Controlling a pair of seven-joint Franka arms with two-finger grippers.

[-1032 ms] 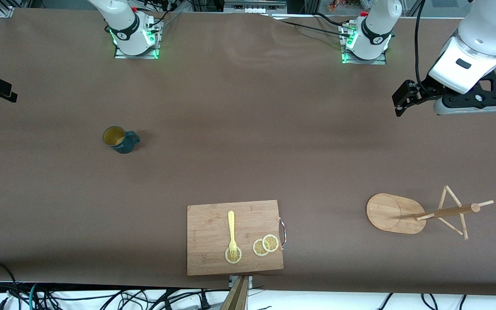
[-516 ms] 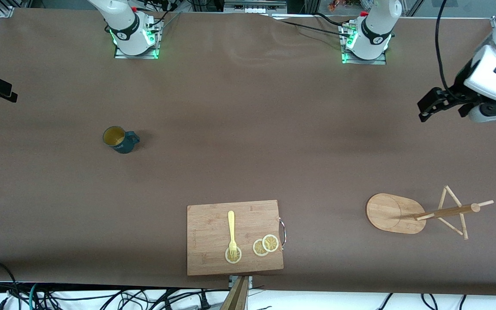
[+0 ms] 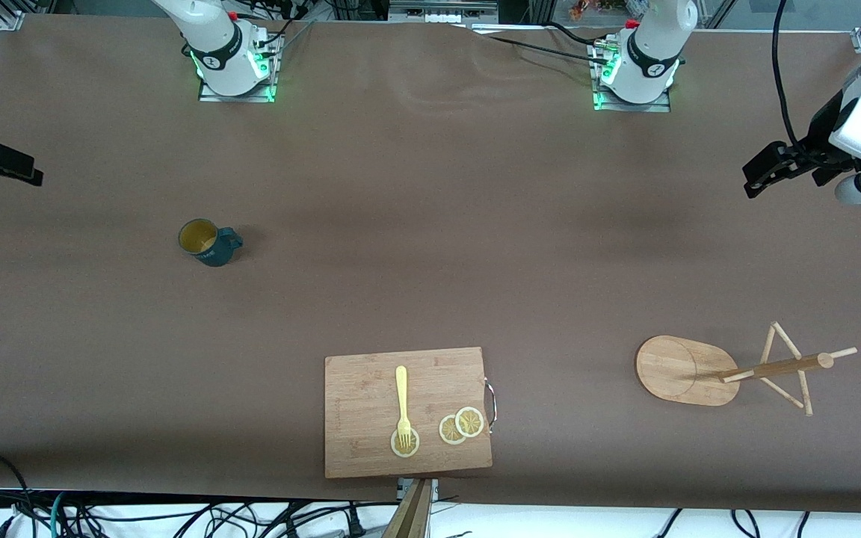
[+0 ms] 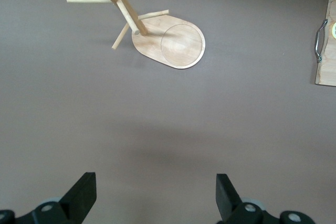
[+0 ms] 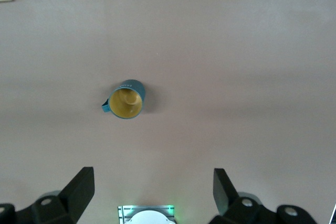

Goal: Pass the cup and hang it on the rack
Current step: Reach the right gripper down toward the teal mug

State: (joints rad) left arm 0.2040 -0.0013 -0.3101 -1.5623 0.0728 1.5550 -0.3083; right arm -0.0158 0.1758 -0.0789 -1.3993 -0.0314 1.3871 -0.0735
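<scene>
The dark teal cup (image 3: 208, 243) stands upright on the brown table toward the right arm's end, its tan inside showing; the right wrist view also has the cup (image 5: 126, 106) in it. The bamboo rack (image 3: 684, 370) stands toward the left arm's end, nearer to the front camera, its pole and pegs bare, and the rack (image 4: 176, 45) shows in the left wrist view too. My right gripper (image 3: 4, 163) (image 5: 151, 176) hangs open over the table's edge at the right arm's end. At the left arm's end my left gripper (image 3: 763, 173) (image 4: 155, 181) is open over bare table. Neither holds anything.
A rectangular wooden cutting board (image 3: 371, 388) lies at the table's edge nearest the front camera, carrying a yellow fork (image 3: 402, 396) and lemon slices (image 3: 460, 426). Both arm bases (image 3: 235, 60) (image 3: 636, 71) stand along the back edge. Cables run below the front edge.
The left arm has swung outward toward its end of the table, carrying its open gripper with it. The right gripper has shifted slightly. Cup and rack have not moved.
</scene>
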